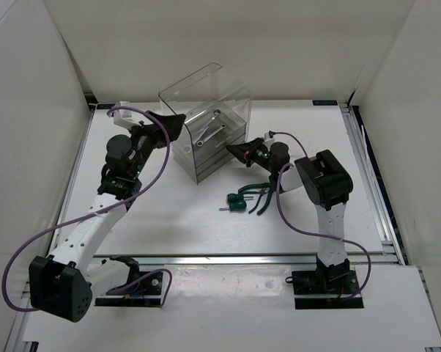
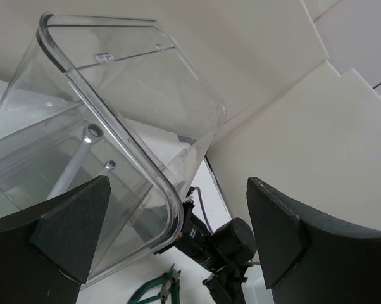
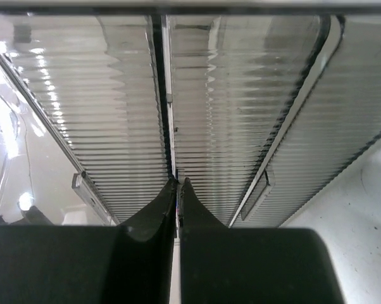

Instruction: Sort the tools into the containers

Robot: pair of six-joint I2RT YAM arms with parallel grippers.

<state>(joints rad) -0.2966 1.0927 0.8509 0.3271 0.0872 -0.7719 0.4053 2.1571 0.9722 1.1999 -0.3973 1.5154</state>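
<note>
The clear organiser (image 1: 206, 117) stands at the back middle of the table, its ribbed drawers (image 1: 217, 158) facing my right arm. Two silver wrenches (image 1: 212, 128) lie in its top part and show through the wall in the left wrist view (image 2: 76, 161). The green-handled pliers (image 1: 263, 198) and two stubby green screwdrivers (image 1: 238, 202) lie on the table in front of it. My left gripper (image 1: 173, 121) is open, its jaws empty and just short of the organiser's upper edge (image 2: 178, 215). My right gripper (image 1: 235, 150) is shut, its tips (image 3: 178, 183) at the seam between two drawer fronts (image 3: 241, 126).
White walls enclose the table on three sides. A metal rail (image 1: 356, 169) runs along the right edge and another along the front (image 1: 228, 258). The right arm's wrist (image 2: 222, 244) shows past the organiser in the left wrist view, with the pliers (image 2: 159, 292) below it.
</note>
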